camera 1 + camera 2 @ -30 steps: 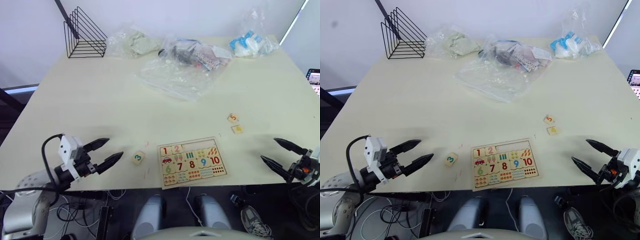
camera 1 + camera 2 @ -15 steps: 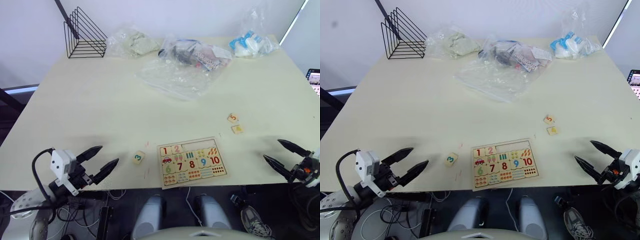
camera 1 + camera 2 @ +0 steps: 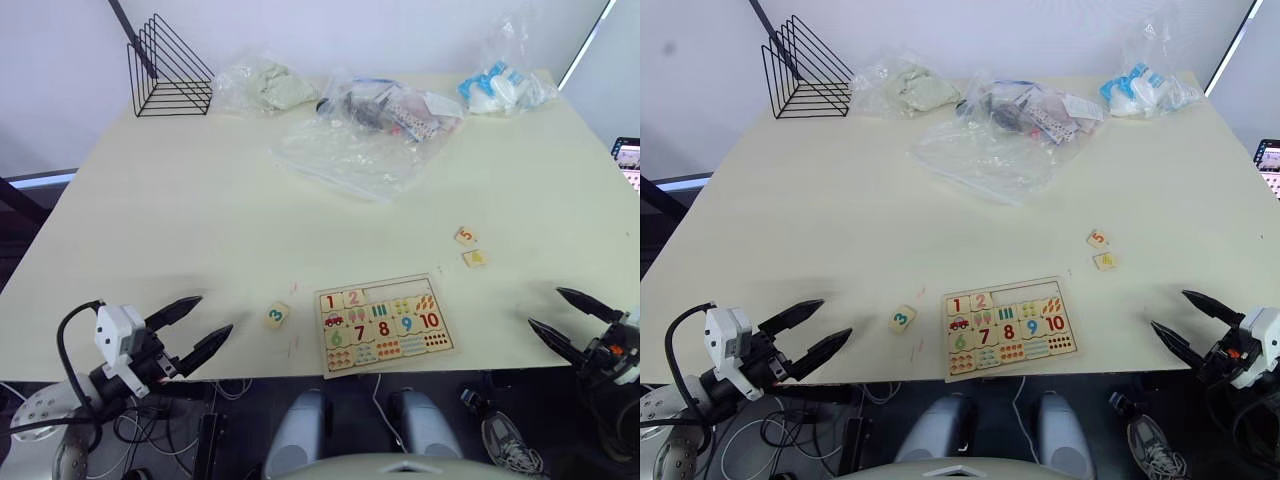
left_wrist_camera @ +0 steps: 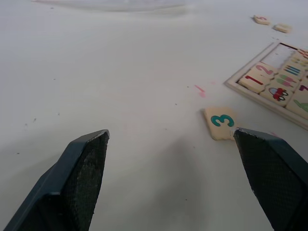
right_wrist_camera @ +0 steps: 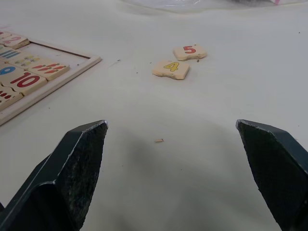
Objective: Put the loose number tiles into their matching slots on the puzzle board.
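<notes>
both grippers, left (image 3: 193, 324) and right (image 3: 572, 318), hang released at the near worktop (image 3: 200, 210) edge; tile 3 (image 3: 277, 315) lies just left of the puzzle board (image 3: 386, 358), tiles 4 (image 3: 474, 258) and 5 (image 3: 465, 236) to its far right.

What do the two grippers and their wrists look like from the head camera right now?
The left gripper has two black, tapered, pointed fingers on a black base. A white boxy module sits on its wrist, with a black cable looping back to a grey rounded arm shell. The right gripper has the same black pointed fingers, a pale wrist block and small red and orange details.
</notes>
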### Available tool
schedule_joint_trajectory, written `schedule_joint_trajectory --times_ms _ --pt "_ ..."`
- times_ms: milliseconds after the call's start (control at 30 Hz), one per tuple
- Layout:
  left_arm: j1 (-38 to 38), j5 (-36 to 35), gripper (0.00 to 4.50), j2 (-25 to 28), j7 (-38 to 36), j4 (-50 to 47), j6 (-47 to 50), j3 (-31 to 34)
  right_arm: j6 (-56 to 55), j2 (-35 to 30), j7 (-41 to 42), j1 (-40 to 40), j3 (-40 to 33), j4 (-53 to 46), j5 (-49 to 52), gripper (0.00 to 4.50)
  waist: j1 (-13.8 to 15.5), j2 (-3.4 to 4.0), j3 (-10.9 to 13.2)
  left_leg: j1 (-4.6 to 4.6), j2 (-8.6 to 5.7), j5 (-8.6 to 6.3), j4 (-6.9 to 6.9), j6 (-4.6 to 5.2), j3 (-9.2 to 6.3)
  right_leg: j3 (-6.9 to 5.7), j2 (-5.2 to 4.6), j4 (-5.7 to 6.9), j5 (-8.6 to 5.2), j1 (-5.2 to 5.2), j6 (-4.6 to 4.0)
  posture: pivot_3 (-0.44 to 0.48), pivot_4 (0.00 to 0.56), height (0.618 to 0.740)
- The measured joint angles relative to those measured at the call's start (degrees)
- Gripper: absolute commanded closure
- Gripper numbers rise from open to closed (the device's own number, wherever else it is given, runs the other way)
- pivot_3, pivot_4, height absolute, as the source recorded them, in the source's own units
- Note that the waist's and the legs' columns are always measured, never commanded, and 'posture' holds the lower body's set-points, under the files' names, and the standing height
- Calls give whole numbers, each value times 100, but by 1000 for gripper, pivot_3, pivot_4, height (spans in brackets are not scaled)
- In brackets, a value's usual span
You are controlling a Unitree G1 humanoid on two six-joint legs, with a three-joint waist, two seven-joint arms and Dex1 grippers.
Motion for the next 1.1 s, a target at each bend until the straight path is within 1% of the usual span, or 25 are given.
schedule_joint_trajectory --times_ms 333,833,1000,1100 --pt "-29 7 122 98 -294 221 -152 -4 0 0 84 105 0 -84 73 0 1 0 0 -1 1 0 0 0 1 1 -2 0 -2 0 -2 0 150 740" --pt "42 7 122 93 -228 374 -298 -3 14 1 49 125 4 -256 141 0 0 -1 0 0 2 0 0 0 1 1 -4 -1 -2 0 -3 0 150 740" --pt "60 7 122 95 -250 389 -385 -3 52 1 -24 80 29 -359 140 0 1 0 0 0 2 0 0 0 0 1 -5 -1 -2 0 -3 0 150 740" --pt "35 30 122 183 -377 474 -477 -4 72 1 -33 68 35 -438 141 0 3 -1 0 -1 2 0 0 0 0 0 -4 -1 -2 0 -3 0 150 740"
